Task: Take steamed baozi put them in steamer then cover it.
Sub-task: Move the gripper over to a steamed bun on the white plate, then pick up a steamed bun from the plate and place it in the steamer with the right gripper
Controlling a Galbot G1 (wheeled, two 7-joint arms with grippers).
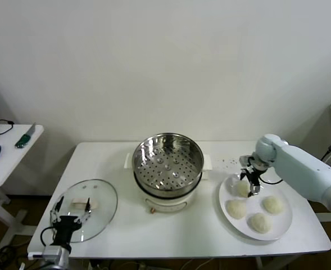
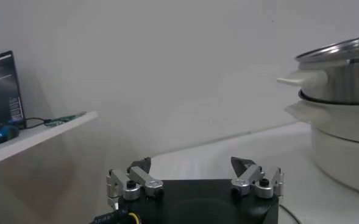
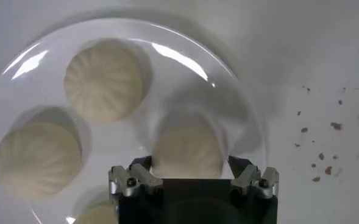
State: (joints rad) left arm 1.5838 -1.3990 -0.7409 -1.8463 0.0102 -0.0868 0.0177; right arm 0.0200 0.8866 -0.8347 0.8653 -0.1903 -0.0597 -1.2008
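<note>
Here, from the head view, the right gripper (image 1: 249, 183) is reaching down over the far left bun (image 1: 242, 188) on the white plate (image 1: 281, 229), right of the steamer (image 1: 168, 160). The glass lid (image 1: 100, 211) is lying near left, by the waiting left gripper (image 1: 69, 216). At the left wrist, its fingers (image 2: 138, 178) are standing wide apart, holding nothing. At the right wrist, the jaws are straddling one bun (image 3: 187, 151), wide open; they are not gripping it yet.
</note>
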